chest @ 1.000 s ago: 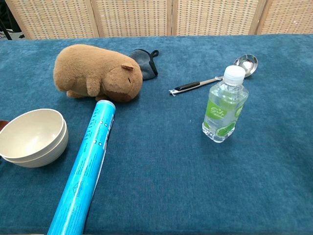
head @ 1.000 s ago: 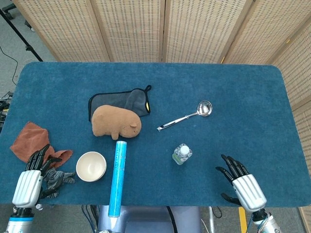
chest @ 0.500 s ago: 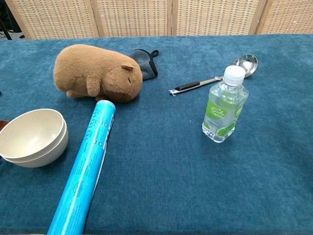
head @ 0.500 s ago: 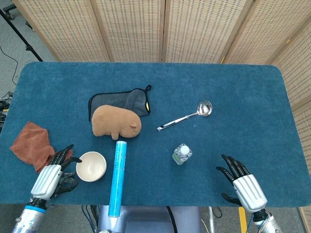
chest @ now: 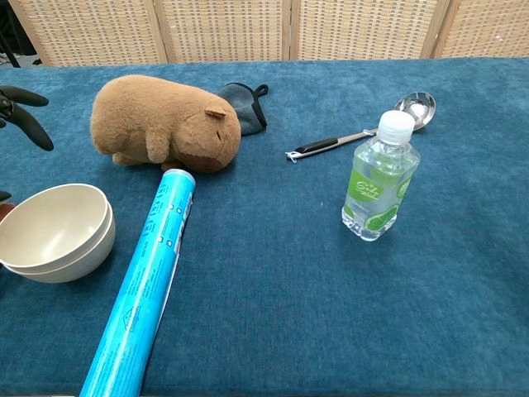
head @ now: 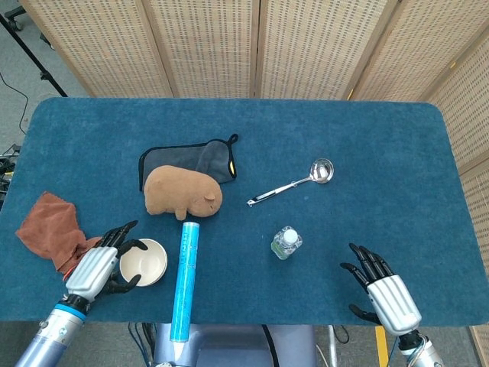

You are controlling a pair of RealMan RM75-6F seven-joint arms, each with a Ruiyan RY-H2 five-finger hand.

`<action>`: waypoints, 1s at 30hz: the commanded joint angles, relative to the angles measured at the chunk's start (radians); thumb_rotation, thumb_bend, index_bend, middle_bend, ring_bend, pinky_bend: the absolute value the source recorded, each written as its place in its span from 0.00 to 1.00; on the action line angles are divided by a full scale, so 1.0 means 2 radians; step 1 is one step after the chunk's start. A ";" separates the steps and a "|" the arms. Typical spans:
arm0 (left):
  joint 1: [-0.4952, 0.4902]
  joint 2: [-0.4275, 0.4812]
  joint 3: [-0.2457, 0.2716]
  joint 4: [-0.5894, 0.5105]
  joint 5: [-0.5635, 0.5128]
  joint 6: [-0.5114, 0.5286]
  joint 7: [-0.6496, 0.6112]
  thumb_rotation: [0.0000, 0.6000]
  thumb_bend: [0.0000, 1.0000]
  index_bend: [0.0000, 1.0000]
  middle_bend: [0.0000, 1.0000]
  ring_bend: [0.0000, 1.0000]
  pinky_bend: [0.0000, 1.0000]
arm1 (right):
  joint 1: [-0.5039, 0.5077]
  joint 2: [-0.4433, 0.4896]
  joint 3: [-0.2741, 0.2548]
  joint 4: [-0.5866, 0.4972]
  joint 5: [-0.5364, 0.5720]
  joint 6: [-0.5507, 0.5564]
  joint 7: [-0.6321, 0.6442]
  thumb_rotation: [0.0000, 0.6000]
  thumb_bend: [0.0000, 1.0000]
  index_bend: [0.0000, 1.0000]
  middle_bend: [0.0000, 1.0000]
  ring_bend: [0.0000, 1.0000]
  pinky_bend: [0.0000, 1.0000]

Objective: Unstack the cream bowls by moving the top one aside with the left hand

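Note:
Two cream bowls (head: 145, 262) (chest: 54, 232) sit nested near the table's front left, the top one inside the lower one. My left hand (head: 101, 264) hovers just left of the stack with its fingers spread over the rim and nothing held. In the chest view only its dark fingertips (chest: 25, 116) show at the left edge, above the bowls. My right hand (head: 380, 291) hovers near the front right edge, fingers apart and empty, far from the bowls.
A blue tube (head: 186, 279) lies just right of the bowls. Behind them lies a brown plush capybara (head: 182, 193) on a grey mitt (head: 192, 160). A rust cloth (head: 49, 227) lies to the left. A water bottle (head: 286, 242) and a ladle (head: 294, 182) stand further right.
My left hand has moved right from beside the rust cloth to the bowls' left rim, and its fingertips have entered the chest view. The bowls and my right hand have stayed put.

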State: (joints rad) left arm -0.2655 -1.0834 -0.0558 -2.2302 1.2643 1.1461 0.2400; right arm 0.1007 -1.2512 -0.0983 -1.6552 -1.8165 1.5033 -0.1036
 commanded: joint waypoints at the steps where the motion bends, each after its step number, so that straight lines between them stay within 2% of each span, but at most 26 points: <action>1: -0.011 0.015 -0.002 -0.009 -0.006 -0.006 0.020 1.00 0.31 0.34 0.01 0.00 0.04 | -0.001 0.000 0.001 0.000 0.001 0.001 -0.003 1.00 0.16 0.22 0.00 0.00 0.15; 8: -0.010 0.025 0.004 -0.019 0.002 0.007 0.032 1.00 0.31 0.34 0.01 0.00 0.04 | -0.004 -0.001 0.009 -0.001 0.018 -0.002 -0.018 1.00 0.16 0.22 0.00 0.00 0.15; 12: -0.003 0.031 0.013 -0.027 0.019 0.014 0.025 1.00 0.31 0.34 0.01 0.00 0.04 | -0.003 -0.005 0.023 0.002 0.045 -0.010 -0.024 1.00 0.16 0.22 0.00 0.00 0.15; 18: 0.011 0.036 0.035 -0.033 0.058 0.026 0.020 1.00 0.31 0.34 0.01 0.00 0.04 | 0.000 -0.006 0.043 0.008 0.083 -0.017 -0.021 1.00 0.16 0.22 0.00 0.00 0.15; 24: 0.031 0.039 0.065 -0.031 0.103 0.039 0.018 1.00 0.31 0.34 0.01 0.00 0.04 | 0.003 -0.009 0.053 0.014 0.100 -0.021 -0.021 1.00 0.16 0.22 0.00 0.00 0.15; 30: 0.041 0.045 0.084 -0.030 0.123 0.042 0.016 1.00 0.31 0.34 0.01 0.00 0.04 | 0.002 -0.011 0.061 0.019 0.112 -0.018 -0.026 1.00 0.16 0.22 0.00 0.00 0.15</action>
State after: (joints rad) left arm -0.1870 -0.9971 0.1086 -2.2905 1.5074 1.2272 0.2745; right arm 0.1052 -1.2729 0.0227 -1.6184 -1.5936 1.4660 -0.1542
